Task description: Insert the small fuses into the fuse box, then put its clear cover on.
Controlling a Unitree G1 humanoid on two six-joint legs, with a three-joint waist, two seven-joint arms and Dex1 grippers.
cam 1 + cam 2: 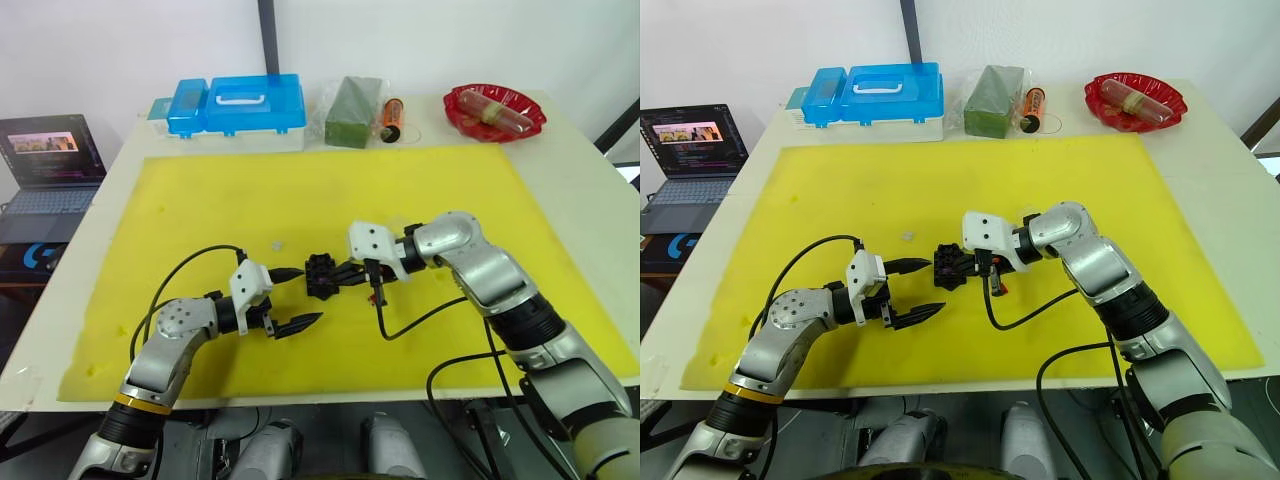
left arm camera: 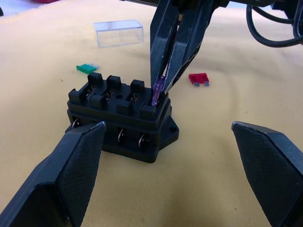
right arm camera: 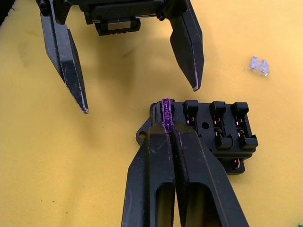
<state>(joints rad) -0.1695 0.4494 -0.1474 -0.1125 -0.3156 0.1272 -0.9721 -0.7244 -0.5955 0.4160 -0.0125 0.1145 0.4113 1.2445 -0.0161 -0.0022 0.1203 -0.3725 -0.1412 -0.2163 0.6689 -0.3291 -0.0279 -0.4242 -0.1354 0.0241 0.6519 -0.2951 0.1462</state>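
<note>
Right gripper [image 3: 166,130] pinching purple fuse [image 2: 157,90] into box [image 2: 120,116] end slot | left gripper [image 2: 175,165] jaws wide, empty | green [image 2: 86,68], red [image 2: 199,78], pale [image 3: 259,65] fuses, cover [image 2: 118,32] remain

I'm working in what looks like a robotics lab or test bench: a white table [image 1: 590,190] covered by a yellow mat [image 1: 300,200], plain white walls behind, an open laptop [image 1: 45,175] on a side stand, and loose props along the far edge — a blue plastic case [image 1: 240,105], a red dish [image 1: 495,110].
</note>
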